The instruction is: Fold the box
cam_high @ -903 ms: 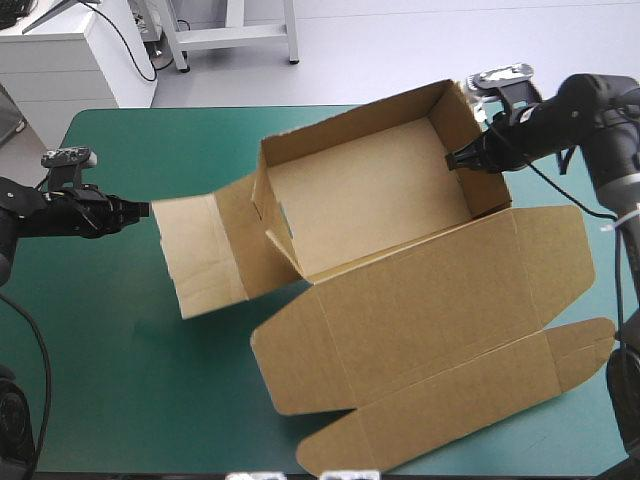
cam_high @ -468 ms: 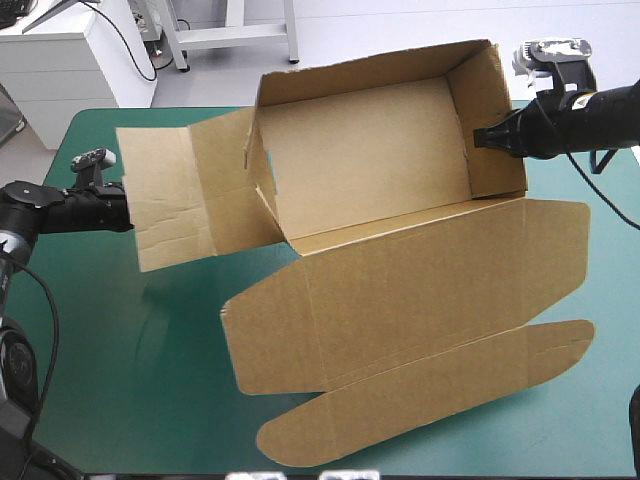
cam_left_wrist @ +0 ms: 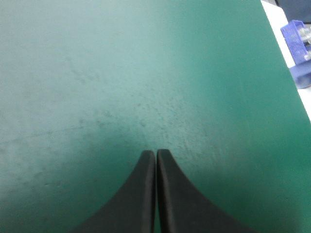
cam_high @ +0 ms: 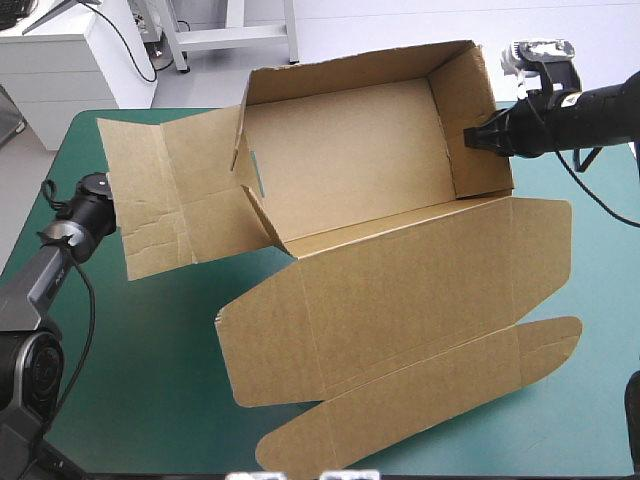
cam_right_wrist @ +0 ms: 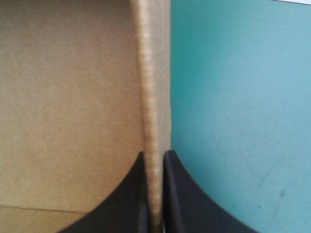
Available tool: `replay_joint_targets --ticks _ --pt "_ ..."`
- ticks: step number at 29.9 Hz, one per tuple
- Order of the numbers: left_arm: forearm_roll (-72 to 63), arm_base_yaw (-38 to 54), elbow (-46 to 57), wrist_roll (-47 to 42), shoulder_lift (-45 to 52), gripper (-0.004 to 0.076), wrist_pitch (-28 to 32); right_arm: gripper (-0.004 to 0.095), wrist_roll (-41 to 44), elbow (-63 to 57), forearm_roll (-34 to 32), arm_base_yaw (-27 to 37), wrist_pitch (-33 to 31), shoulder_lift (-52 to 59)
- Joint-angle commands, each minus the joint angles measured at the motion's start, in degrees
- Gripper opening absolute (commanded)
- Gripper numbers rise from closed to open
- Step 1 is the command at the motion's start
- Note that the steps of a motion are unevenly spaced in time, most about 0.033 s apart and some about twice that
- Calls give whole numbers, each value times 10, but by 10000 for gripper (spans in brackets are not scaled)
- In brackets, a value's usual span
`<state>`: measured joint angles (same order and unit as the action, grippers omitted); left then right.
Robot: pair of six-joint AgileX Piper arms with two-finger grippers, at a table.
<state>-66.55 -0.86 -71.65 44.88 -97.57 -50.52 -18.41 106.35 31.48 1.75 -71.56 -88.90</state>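
Note:
The brown box [cam_high: 350,170] stands as an open tray with its walls raised, tilted up off the teal-green cover. Its lid [cam_high: 400,300] lies flat toward the table's front, and a side flap [cam_high: 165,195] spreads out to the left. My right gripper [cam_high: 472,138] is shut on the tray's right wall. In the right wrist view that wall's edge [cam_right_wrist: 153,73] runs between the nearly closed right gripper [cam_right_wrist: 154,158]. My left gripper [cam_high: 97,190] reaches in under the flap. In its own view the left gripper [cam_left_wrist: 155,154] is shut on nothing, over bare cover.
Bare teal-green cover [cam_high: 140,340] lies at the front left, and more to the right of the held wall [cam_right_wrist: 233,97]. A white cabinet [cam_high: 60,60] stands beyond the far left corner. A blue bin [cam_left_wrist: 301,48] shows past the table's edge.
The left gripper, shut all along, has moved in under the side flap and turned down toward the cover. The right gripper has lifted the raised box slightly higher.

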Motion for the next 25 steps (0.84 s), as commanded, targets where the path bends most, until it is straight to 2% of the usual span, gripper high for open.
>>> replay_joint_targets --ticks 1,8,19,25 --pt "-39 -32 -19 -1 38 -8 10 -19 2 19 -2 4 22 15" --pt "-44 -58 -19 -5 77 -8 13 -19 12 19 -58 4 47 7" --pt "-116 -106 -19 -16 100 -8 13 -19 15 19 -85 4 67 -12" --pt "-160 -106 -19 -16 107 -8 -17 -19 13 19 -95 4 69 -19"
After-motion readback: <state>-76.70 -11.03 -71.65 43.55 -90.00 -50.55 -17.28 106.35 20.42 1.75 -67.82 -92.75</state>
